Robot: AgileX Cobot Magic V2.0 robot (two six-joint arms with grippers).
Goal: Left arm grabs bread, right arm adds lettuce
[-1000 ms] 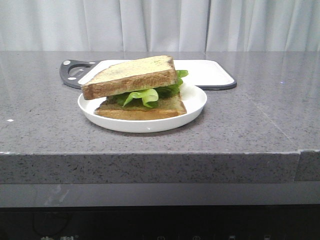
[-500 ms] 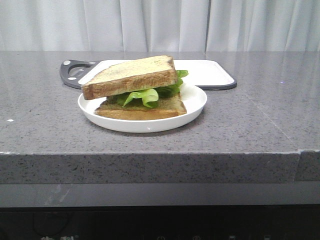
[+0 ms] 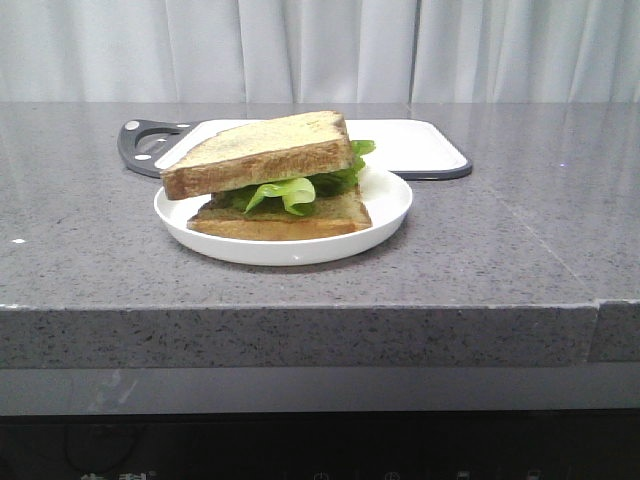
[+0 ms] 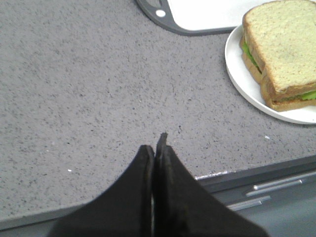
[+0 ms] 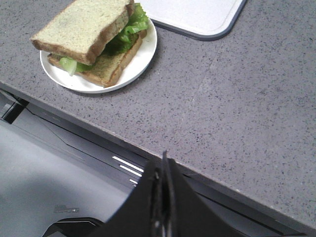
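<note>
The bread, a thick toast slice, lies tilted on top of the green lettuce, which rests on a thinner slice in a white plate. Neither arm shows in the front view. My left gripper is shut and empty above the counter near its front edge, well apart from the plate and the bread. My right gripper is shut and empty over the counter's front edge, far from the bread and the lettuce.
A white cutting board with a dark grey rim and handle lies behind the plate; it also shows in the left wrist view and the right wrist view. The grey stone counter drops off at its front edge.
</note>
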